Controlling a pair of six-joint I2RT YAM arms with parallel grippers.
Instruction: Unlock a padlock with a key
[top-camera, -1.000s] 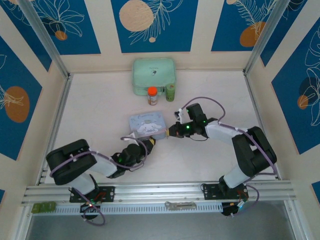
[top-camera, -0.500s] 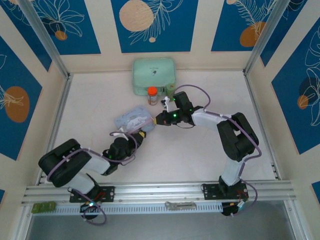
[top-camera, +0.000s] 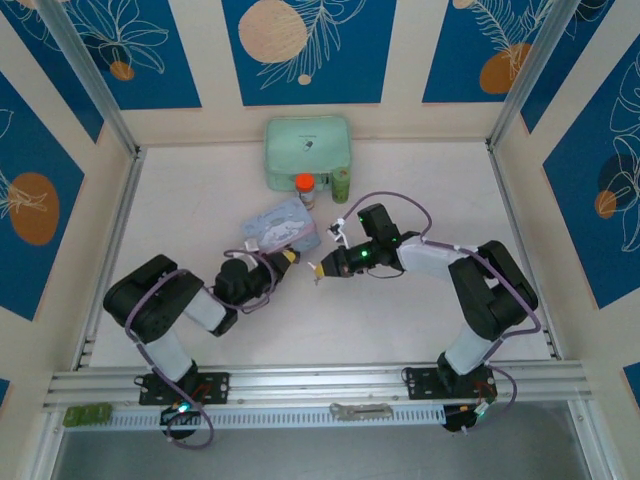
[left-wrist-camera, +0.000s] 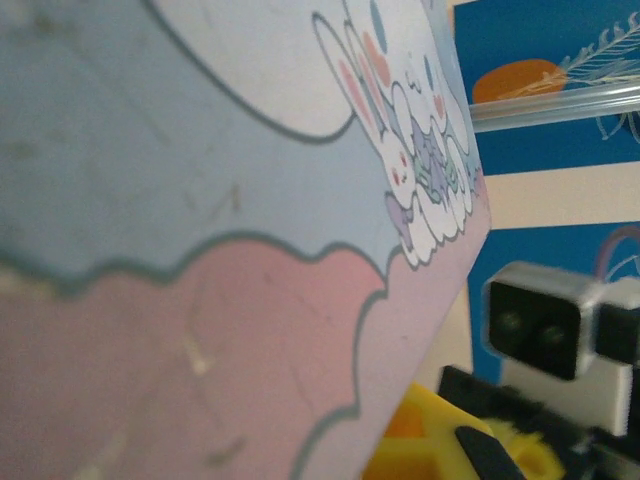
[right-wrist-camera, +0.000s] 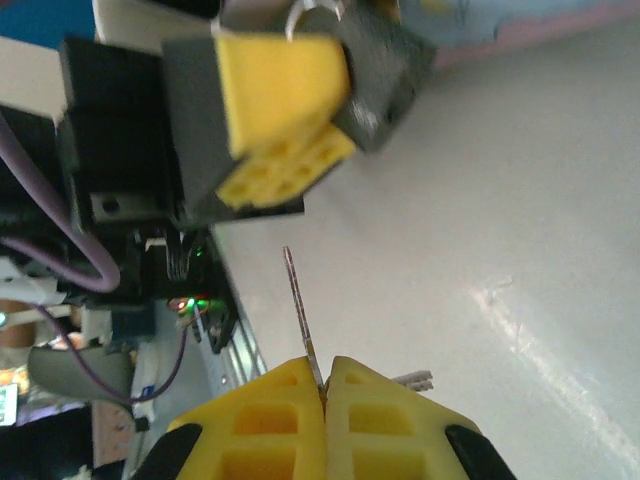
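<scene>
In the right wrist view my right gripper (right-wrist-camera: 326, 385) is shut on the key (right-wrist-camera: 298, 305), whose thin silvery blade points away from the fingers. Just beyond its tip sits my left gripper (right-wrist-camera: 285, 120), its yellow pads closed on the padlock (right-wrist-camera: 385, 70), a dark grey body with a bit of silvery shackle above. From above, the left gripper (top-camera: 287, 258) and the right gripper (top-camera: 322, 270) face each other mid-table, a small gap between them. The keyhole is hidden.
The light-blue cartoon tin (top-camera: 278, 228) lies tilted right behind the left gripper, very close in the left wrist view (left-wrist-camera: 200, 200). At the back stand a mint-green box (top-camera: 307, 150), an orange-lidded bottle (top-camera: 305, 190) and a green bottle (top-camera: 341, 183). A grey metal bar (top-camera: 360, 410) lies on the front rail.
The tin has slid back-left and turned. The left gripper moved up and left toward it. The right gripper swung toward the back, then came forward again to face the left one.
</scene>
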